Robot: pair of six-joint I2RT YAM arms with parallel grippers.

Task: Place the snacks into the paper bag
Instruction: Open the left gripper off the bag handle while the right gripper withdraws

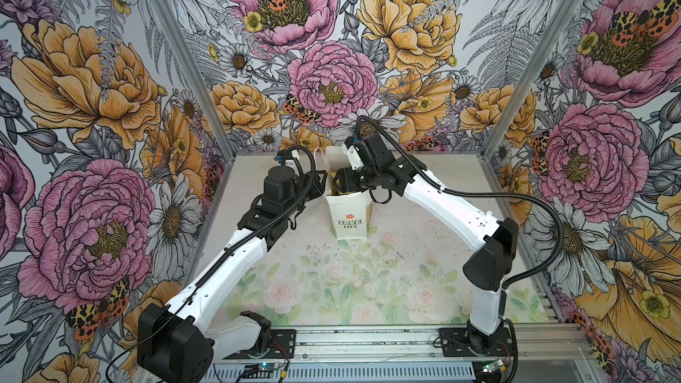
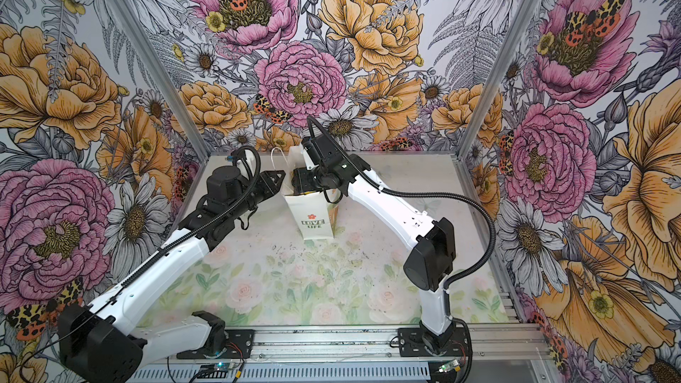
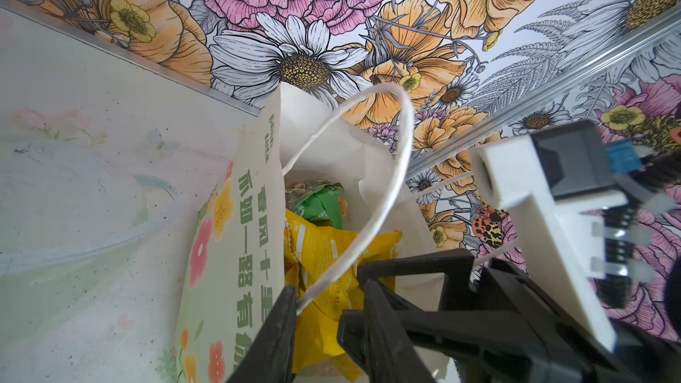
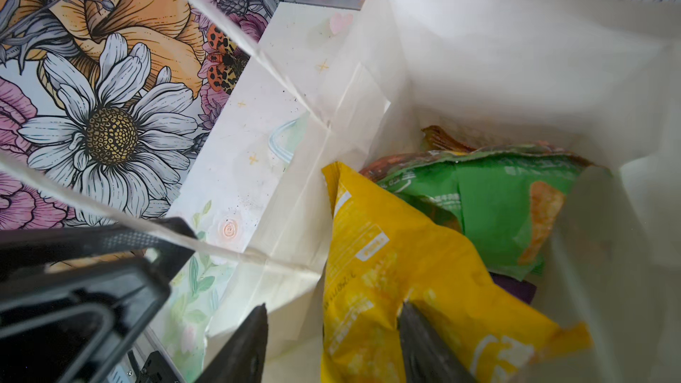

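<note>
The white paper bag (image 1: 350, 217) (image 2: 313, 217) stands upright at the middle back of the table, its "LOVE LIFE" side facing front. Inside it lie snacks: a yellow packet (image 4: 387, 252) (image 3: 320, 248) on top, a green packet (image 4: 490, 208) (image 3: 317, 204), a purple one (image 4: 516, 289) and an orange-brown one (image 4: 442, 138) below. My left gripper (image 3: 329, 322) (image 1: 324, 176) is at the bag's left rim, open, with the white cord handle (image 3: 401, 163) running between its fingers. My right gripper (image 4: 335, 340) (image 1: 337, 182) reaches into the bag's mouth from the right, open, one finger against the yellow packet.
The floral table mat (image 1: 331, 281) spreads in front of the bag. An aluminium rail (image 1: 368, 340) with both arm bases runs along the front edge. Flower-printed walls (image 1: 110, 105) close in the left, right and back sides.
</note>
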